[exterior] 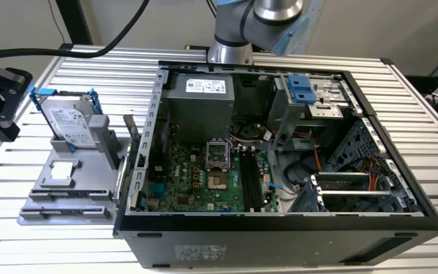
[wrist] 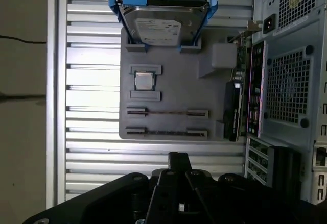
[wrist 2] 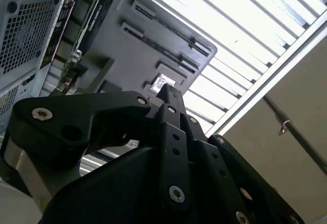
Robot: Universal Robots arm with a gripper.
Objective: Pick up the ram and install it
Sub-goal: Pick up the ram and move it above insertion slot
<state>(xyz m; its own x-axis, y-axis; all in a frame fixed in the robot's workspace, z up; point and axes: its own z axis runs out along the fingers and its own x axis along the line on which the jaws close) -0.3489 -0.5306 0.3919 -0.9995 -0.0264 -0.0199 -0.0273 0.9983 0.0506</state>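
Note:
Two thin ram sticks (wrist: 167, 113) (wrist: 167, 131) lie on edge in holders on a grey fixture tray (wrist: 214, 89), in the first wrist view. In the exterior view that tray (exterior: 89, 180) sits on the table, to the exterior view's left of the open computer case (exterior: 280, 228). My gripper (exterior: 6, 128) hangs above the table off the tray's side, well apart from the ram. Its fingertips (wrist: 178, 156) (wrist 2: 166, 89) are shut together with nothing between them. Long black motherboard slots (exterior: 250, 180) lie inside the case.
A white-labelled hard drive in a blue bracket (wrist: 158, 27) stands at one end of the tray, with a small square chip (wrist: 144, 80) beside it. An expansion card (wrist: 232, 114) stands upright on the tray edge next to the case's back panel (wrist: 286, 81). The slatted metal table (exterior: 52, 240) surrounds everything.

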